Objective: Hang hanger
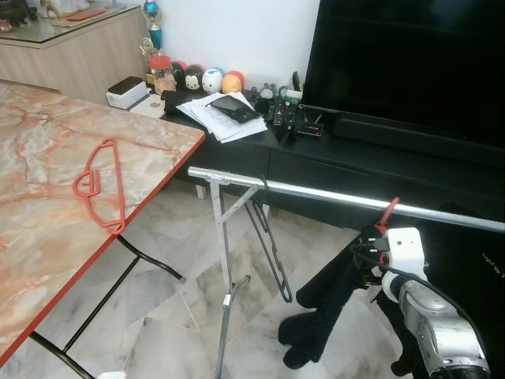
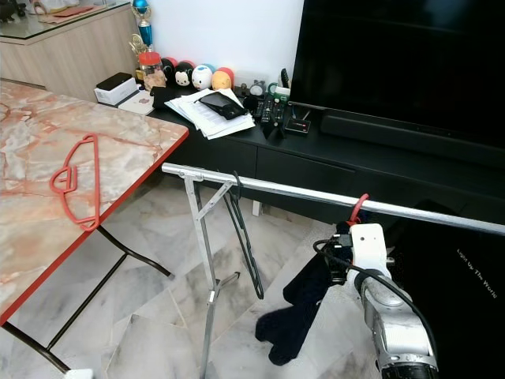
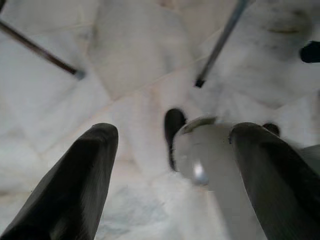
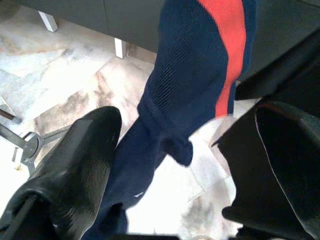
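Note:
A red hanger (image 1: pixel 99 185) lies flat on the marble table (image 1: pixel 47 229) at my left. A metal rail (image 1: pixel 316 193) of a clothes rack crosses in front of me. A black hanger (image 1: pixel 268 245) dangles from it near its left end. Further right a red hook (image 1: pixel 387 213) sits over the rail, and a dark navy garment (image 1: pixel 323 308) with a red stripe (image 4: pixel 225 55) hangs below it. My right arm (image 1: pixel 406 260) is raised just under that hook. My right gripper (image 4: pixel 185 130) is open, with the garment hanging just beyond its fingers. My left gripper (image 3: pixel 172 135) is open over the floor.
A low black TV console (image 1: pixel 331 158) with papers, remotes and small toys runs behind the rail, under a large TV (image 1: pixel 410 63). The rack's metal leg (image 1: pixel 225 284) and the table's black legs (image 1: pixel 118 276) stand on the marble floor.

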Available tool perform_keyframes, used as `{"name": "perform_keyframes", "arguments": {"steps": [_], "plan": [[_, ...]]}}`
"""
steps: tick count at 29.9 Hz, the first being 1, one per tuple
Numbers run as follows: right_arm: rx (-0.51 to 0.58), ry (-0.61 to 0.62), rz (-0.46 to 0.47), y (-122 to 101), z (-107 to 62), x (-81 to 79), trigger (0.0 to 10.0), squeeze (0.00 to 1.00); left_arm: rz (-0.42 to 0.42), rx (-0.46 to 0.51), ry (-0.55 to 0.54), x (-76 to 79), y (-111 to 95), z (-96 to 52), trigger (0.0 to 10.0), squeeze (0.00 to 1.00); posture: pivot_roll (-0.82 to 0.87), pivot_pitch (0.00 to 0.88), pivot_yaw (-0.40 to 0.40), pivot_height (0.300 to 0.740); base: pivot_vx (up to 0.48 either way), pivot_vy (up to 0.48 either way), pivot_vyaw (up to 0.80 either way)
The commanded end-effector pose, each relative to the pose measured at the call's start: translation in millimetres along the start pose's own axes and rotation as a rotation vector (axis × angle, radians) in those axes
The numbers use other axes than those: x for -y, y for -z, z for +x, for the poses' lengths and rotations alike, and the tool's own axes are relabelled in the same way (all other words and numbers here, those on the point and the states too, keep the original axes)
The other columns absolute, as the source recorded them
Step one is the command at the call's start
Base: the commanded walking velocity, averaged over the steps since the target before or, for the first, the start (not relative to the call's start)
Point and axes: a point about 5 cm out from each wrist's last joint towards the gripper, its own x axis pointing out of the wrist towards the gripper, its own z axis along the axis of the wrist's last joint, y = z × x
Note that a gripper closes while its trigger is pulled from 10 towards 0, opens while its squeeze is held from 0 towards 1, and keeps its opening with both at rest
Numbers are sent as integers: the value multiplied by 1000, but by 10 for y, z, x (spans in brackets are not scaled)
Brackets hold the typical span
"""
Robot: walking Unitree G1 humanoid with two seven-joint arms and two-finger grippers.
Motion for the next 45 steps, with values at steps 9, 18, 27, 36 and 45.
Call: {"name": "perform_keyframes", "arguments": {"steps": [9,18,27,36,45], "plan": [[47,-83,57,-65,50,-92,10000,0,22,-14,2,172,-38,47,10000,0,-60,0,-37,740,0,0,0],[24,-174,38,-17,216,-274,10000,0,15,-20,-18,74,-21,29,10000,0,-55,0,-37,740,0,0,0],[60,-154,100,-132,374,-238,10000,0,3,-30,-53,-248,69,-68,10000,0,-50,0,-37,740,0,0,0],[60,-133,71,-133,440,-247,0,0,3,-33,-50,-210,69,-57,10000,0,-46,0,-36,740,0,0,0],[42,-115,74,-46,452,-243,0,0,11,-33,-28,-32,52,-11,10000,0,-37,0,-35,740,0,0,0]]}}
